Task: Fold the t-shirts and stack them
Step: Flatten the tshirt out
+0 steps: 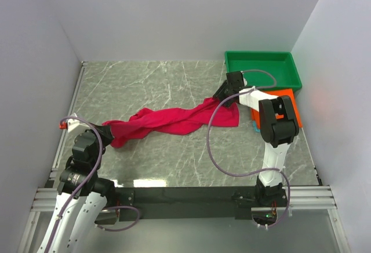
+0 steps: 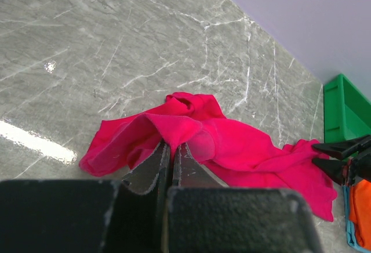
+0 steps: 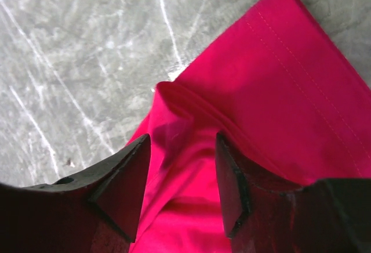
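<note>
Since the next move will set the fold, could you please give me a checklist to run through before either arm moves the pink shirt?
1. Left gripper holds the crimson shirt: ok, jaws shut on a bunched edge.
2. Right gripper holds the shirt: not ok, jaws open astride a fold.
3. Shirt lies flat for folding: not ok, it is twisted into a rope between the grippers.
4. Shirt is clear of the green tray: ok, close to its corner but apart.
5. Orange shirt is folded square, ready to stack on: cannot tell, the right arm covers most of it.
</note>
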`<action>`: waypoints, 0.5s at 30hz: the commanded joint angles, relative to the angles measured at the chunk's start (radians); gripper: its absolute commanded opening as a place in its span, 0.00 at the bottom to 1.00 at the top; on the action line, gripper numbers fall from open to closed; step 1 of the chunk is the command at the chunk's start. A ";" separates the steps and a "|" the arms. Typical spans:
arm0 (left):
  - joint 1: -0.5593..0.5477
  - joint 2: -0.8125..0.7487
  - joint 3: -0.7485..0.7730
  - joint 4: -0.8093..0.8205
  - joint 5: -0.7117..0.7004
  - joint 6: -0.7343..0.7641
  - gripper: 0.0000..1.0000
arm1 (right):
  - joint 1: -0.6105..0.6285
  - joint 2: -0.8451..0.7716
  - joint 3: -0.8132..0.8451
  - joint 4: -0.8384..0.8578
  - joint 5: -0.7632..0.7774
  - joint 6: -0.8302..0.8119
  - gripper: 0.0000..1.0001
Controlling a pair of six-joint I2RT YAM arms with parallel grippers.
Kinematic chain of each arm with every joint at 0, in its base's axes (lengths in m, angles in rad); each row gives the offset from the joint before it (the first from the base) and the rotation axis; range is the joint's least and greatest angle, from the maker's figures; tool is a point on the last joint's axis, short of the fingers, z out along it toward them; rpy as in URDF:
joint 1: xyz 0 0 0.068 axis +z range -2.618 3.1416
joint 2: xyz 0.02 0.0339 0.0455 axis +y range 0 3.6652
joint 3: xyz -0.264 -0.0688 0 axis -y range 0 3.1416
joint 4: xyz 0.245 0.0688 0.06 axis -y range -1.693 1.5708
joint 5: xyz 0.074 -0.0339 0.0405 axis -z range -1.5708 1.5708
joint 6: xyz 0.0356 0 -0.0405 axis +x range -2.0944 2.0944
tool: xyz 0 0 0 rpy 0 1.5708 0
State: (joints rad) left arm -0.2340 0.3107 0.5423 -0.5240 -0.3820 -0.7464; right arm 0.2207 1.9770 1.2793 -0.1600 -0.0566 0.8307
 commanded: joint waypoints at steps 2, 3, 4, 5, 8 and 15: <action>0.007 0.001 -0.001 0.024 -0.008 -0.004 0.01 | -0.006 0.017 0.035 0.046 -0.011 0.027 0.53; 0.007 0.002 -0.002 0.024 -0.008 -0.002 0.01 | -0.006 0.016 0.031 0.050 -0.012 0.033 0.49; 0.007 0.002 -0.001 0.024 -0.008 -0.002 0.01 | -0.004 0.014 0.028 0.057 -0.012 0.033 0.46; 0.007 0.004 -0.001 0.021 -0.009 -0.005 0.01 | -0.004 0.011 0.028 0.059 -0.012 0.030 0.42; 0.007 0.008 -0.004 0.027 -0.011 -0.013 0.01 | -0.004 0.000 0.044 0.040 -0.006 0.012 0.23; 0.007 0.083 0.051 0.087 -0.040 -0.004 0.01 | -0.007 -0.078 0.121 -0.055 0.035 -0.059 0.00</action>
State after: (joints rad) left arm -0.2337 0.3519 0.5434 -0.5095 -0.3893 -0.7486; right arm 0.2199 1.9873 1.3300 -0.1829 -0.0647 0.8169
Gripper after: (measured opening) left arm 0.032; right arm 0.020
